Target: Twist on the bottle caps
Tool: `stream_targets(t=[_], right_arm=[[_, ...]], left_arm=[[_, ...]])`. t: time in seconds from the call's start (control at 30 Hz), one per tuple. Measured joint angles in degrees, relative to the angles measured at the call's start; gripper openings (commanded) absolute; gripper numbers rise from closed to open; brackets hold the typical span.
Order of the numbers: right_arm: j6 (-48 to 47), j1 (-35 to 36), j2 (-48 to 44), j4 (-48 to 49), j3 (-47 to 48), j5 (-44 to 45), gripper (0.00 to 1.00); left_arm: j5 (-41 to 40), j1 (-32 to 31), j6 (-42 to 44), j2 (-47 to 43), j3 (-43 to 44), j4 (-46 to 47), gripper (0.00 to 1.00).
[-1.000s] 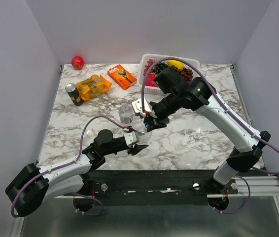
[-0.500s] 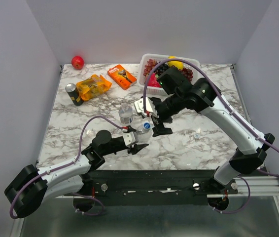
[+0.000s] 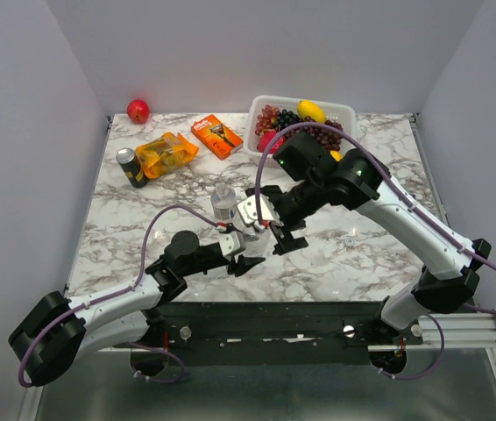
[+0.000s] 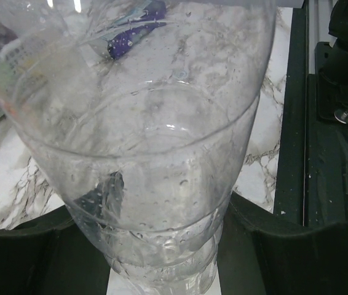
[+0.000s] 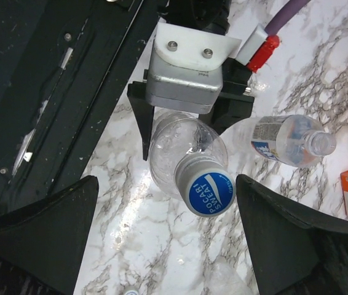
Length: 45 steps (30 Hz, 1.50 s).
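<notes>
The left gripper clamped a bottle near the table's 6 o'clock edge — the right gripper hung spread over its blue cap, tightening seemingly in hand, next needing closing and twisting.

Blue cap, clear bottle, grey-veined white table.

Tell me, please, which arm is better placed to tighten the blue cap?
Right. The right tool hangs open over the blue cap, a finger on either side, while the left tool is shut on the bottle, steadying it.
</notes>
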Motion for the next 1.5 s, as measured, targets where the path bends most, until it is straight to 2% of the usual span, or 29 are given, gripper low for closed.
stream_targets(t=[0.23,0.47,0.77,1.13,1.5], right_arm=[[-1.1,0.9,-0.1,0.7,-1.8,2.2,0.99],[-1.2,0.9,-1.2,5.4,-6.1,6.9,0.99],[3.7,0.6,-4.3,8.1,-11.6,13.6,0.99],[9.8,0.6,-4.1,9.3,-12.1,14.6,0.99],[15.1,-0.2,-1.9,5.6,-12.2,15.4,0.99]], left_arm=[[0.2,0.6,-2.9,0.0,0.0,0.0,0.00],[0.8,3.0,-6.0,0.0,0.0,-1.7,0.00],[0.8,4.3,-7.1,0.0,0.0,-3.3,0.00],[1.6,4.6,-6.6,-1.0,0.0,-3.1,0.00],[1.5,5.0,-7.6,-3.4,0.0,0.9,0.00]])
